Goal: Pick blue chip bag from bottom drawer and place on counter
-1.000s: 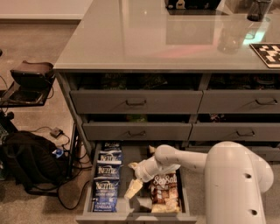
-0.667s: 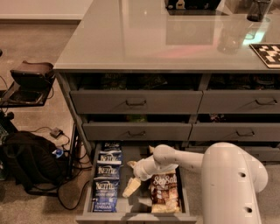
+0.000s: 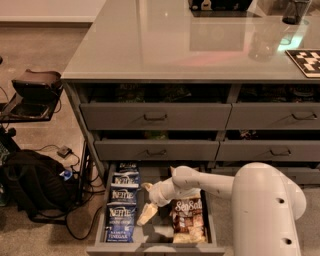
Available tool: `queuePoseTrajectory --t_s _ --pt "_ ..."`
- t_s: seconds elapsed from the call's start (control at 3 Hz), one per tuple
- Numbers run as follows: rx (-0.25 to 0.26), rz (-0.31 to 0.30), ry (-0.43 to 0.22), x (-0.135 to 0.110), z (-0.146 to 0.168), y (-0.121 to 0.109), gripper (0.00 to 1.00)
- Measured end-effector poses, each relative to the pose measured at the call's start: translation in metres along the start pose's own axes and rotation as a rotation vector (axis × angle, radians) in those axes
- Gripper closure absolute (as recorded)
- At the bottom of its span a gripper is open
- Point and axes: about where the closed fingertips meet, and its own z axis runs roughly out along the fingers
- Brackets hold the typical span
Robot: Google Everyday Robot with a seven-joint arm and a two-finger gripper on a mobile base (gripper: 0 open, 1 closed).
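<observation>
The bottom drawer [image 3: 150, 247] is pulled open at the bottom of the camera view. Several blue chip bags [image 3: 120, 217] with white Kettle lettering lie in a row along its left side. Brown-and-cream Sea Salt bags [image 3: 188, 220] lie on its right side. My white arm reaches from the lower right down into the drawer. My gripper [image 3: 146, 201] hangs in the drawer's middle, just right of the blue bags, with one pale finger [image 3: 147, 214] pointing down and another [image 3: 147, 187] above it. The fingers stand apart and hold nothing. The pale grey-green counter [image 3: 165, 45] tops the cabinet.
Grey drawer fronts with dark handles [image 3: 155, 118] sit above the open drawer. A black backpack [image 3: 30, 185] and cables lie on the floor at the left, a dark stool [image 3: 36, 85] behind them. A checkered board [image 3: 306, 61] and a dark cup [image 3: 293, 11] stand on the counter.
The arm and gripper have shifted slightly left, toward the blue bags. The bags have not moved.
</observation>
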Motion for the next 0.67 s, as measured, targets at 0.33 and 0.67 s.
queuePoseTrajectory --t_s 0.33,0.67 --pt "-0.009 -0.044 -0.017 -0.009 0.009 0.006 0.0" --pt "-0.018 -0.123 -0.022 -0.022 0.025 0.012 0.0"
